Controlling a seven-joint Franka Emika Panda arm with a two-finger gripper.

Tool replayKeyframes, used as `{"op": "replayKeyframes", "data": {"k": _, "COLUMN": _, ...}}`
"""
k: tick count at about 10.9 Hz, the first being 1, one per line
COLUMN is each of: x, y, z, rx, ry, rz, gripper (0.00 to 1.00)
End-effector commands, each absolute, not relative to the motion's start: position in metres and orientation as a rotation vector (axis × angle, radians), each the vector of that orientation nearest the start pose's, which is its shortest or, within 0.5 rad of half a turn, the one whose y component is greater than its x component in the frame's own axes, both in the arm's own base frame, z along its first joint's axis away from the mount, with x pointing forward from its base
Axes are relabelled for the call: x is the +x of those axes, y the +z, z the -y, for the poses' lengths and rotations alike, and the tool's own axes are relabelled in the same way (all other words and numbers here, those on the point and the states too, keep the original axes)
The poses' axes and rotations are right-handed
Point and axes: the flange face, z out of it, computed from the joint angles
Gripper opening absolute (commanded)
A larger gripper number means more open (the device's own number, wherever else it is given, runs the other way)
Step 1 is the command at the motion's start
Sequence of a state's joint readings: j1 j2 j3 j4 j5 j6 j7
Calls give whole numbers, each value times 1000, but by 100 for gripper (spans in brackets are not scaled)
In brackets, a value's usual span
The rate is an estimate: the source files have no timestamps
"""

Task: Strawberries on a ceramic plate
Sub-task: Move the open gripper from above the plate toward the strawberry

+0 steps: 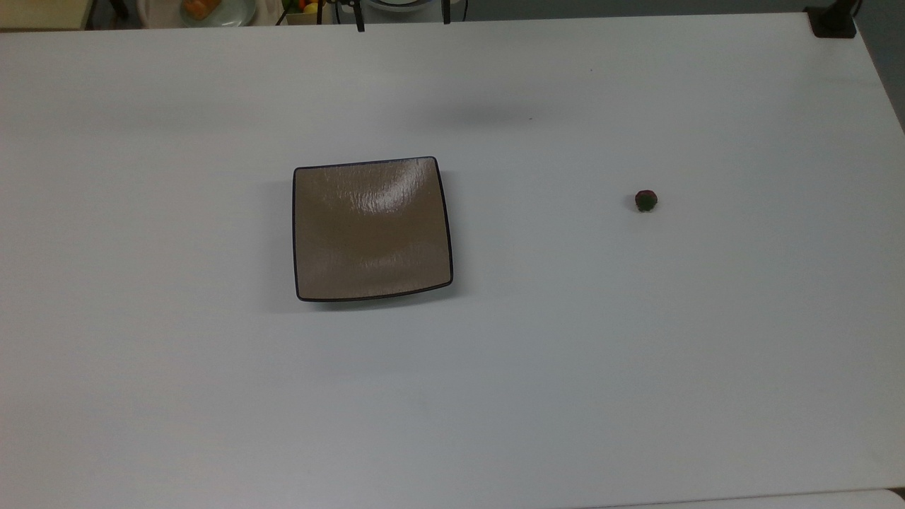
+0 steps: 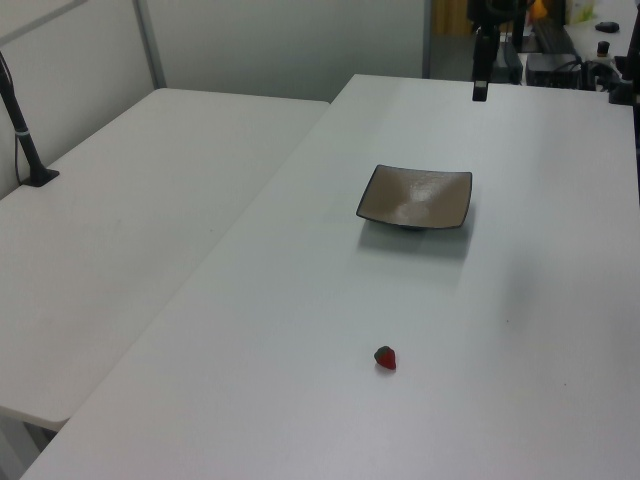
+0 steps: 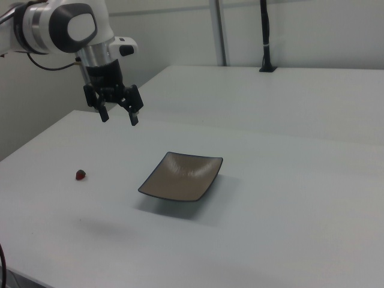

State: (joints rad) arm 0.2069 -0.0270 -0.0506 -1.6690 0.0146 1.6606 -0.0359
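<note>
Above the table (image 3: 288, 180), hand (image 3: 119, 116) fingers spread, strawberry (image 1: 645, 201) cap blurred, plate (image 1: 304, 233) bare.

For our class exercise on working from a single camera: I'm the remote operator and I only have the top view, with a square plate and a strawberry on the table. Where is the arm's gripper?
Observer: In the right view the gripper hangs in the air above the white table, holding nothing.
Operator: Are its fingers open?
Observer: Yes, the fingers are spread apart and point down.
Operator: Is it over the strawberry or the plate?
Observer: Over neither. In the right view it sits between the strawberry and the ceramic plate, further back.
Operator: Does the strawberry's red show?
Observer: Yes, in the left view the strawberry lies on its side, its bright red flesh toward the left view's right.
</note>
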Motion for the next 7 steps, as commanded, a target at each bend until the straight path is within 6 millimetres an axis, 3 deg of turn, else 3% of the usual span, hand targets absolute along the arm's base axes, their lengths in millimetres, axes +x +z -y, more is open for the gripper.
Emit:
{"op": "replayKeyframes", "data": {"k": 1, "x": 543, "y": 599, "z": -94, "rx": -3094, "ry": -42, "rz": 327, "gripper": 100}}
{"op": "replayKeyframes", "data": {"k": 5, "x": 544, "y": 601, "z": -94, "rx": -3088, "ry": -52, "rz": 336, "gripper": 100}}
{"op": "replayKeyframes", "data": {"k": 7, "x": 541, "y": 601, "z": -105, "rx": -3088, "ry": -42, "rz": 357, "gripper": 100}}
